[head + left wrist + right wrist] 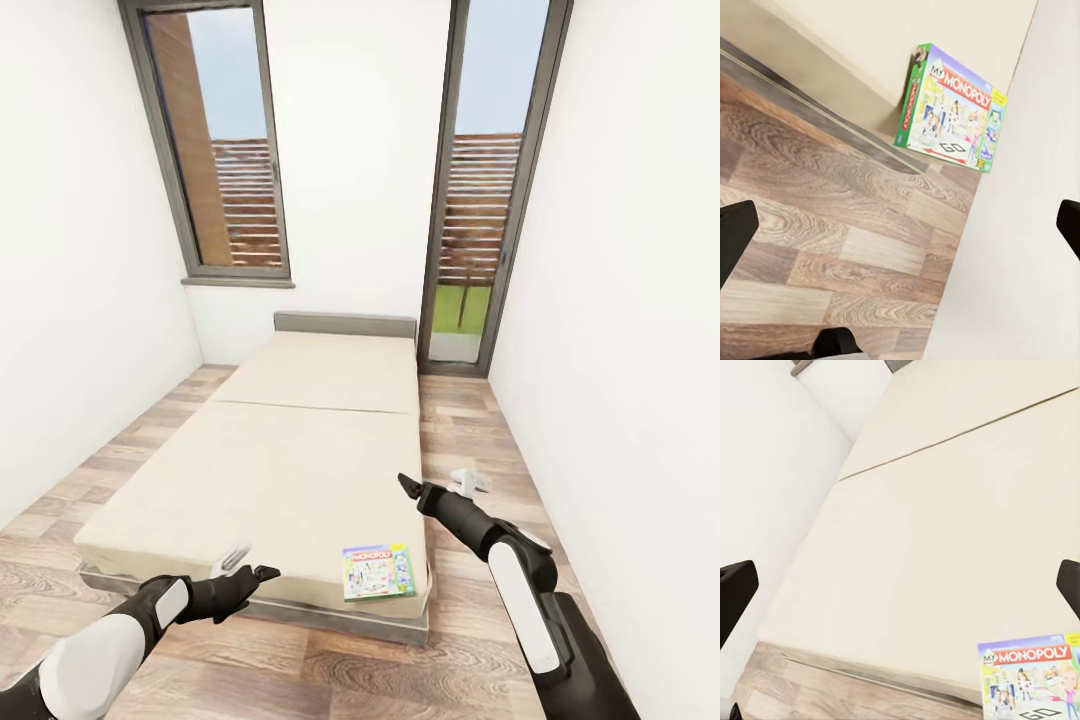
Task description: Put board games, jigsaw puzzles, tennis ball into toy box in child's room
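Beige bed point(300, 470), "My Monopoly" box point(378, 572)

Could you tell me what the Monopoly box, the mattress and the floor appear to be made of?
Monopoly box: likely glossy printed cardboard, with sharp edges and colourful artwork. Mattress: seems matte beige fabric or foam, plain with one seam. Floor: wood planks or laminate, with visible grain.

Bed point(300, 450) top is wide bare mattress, only the Monopoly box point(379, 572) lies flat at the near right corner, open air above it and on all sides. Left claw point(262, 574) hangs over floor just off the bed's foot edge, right claw point(408, 486) by the bed's right side; both spread wide. Right wall point(620, 350) leaves a narrow floor strip point(470, 440) beside the bed.
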`<state>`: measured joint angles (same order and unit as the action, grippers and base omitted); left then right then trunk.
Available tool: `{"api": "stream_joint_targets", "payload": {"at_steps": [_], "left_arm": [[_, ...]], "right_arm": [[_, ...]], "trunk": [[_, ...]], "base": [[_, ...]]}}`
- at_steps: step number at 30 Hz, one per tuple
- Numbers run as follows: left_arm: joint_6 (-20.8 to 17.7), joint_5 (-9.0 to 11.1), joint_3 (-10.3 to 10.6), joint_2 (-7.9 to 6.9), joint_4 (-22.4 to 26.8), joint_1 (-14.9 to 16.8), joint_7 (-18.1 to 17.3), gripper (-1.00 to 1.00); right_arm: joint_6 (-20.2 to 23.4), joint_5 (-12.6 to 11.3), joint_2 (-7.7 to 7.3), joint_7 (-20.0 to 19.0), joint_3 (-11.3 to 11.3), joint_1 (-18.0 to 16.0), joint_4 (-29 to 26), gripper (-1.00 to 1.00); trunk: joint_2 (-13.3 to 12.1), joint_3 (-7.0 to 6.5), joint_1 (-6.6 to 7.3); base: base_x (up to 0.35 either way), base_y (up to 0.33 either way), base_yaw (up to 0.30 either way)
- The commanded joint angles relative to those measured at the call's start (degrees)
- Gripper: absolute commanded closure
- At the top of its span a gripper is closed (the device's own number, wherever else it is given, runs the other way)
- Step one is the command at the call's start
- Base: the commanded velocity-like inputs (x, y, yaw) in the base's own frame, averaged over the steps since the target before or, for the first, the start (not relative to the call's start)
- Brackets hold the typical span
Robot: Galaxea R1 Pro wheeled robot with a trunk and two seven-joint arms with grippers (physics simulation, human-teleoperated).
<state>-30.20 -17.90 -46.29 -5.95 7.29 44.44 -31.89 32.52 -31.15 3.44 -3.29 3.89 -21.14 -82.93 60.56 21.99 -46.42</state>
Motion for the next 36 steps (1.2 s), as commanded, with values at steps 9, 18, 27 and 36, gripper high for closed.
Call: {"api": "stream_joint_targets", "payload": {"at_steps": [9, 18, 27, 36], "left_arm": [[0.03, -0.21, -0.13, 0.44, 0.43, 0.37, 0.06, -1.00], [2.88, 1.06, 1.05, 3.36, -0.76, 0.89, 2.94, -1.00], [5.76, 1.52, -1.56, 3.94, -0.87, 0.98, 4.47, -1.00], [5.71, 1.55, -1.69, 3.93, -0.87, 0.98, 4.45, -1.00]], "right_arm": [[-0.07, -0.05, 0.40, -0.08, -0.16, -0.04, 0.29, -1.00], [-1.72, 0.13, 1.49, -0.02, -0.40, -0.04, 2.30, -1.00], [-3.23, -0.13, 1.45, 0.16, -0.44, -0.04, 4.59, -1.00], [-3.39, -0.22, 1.47, 0.19, -0.47, -0.04, 4.70, -1.00]], "trunk": [[3.26, 1.50, -1.76], [3.26, 1.50, -1.76], [3.26, 1.50, -1.76], [3.26, 1.50, -1.76]], "base": [[0.000, 0.000, 0.000], [0.000, 0.000, 0.000], [0.000, 0.000, 0.000], [0.000, 0.000, 0.000]]}}
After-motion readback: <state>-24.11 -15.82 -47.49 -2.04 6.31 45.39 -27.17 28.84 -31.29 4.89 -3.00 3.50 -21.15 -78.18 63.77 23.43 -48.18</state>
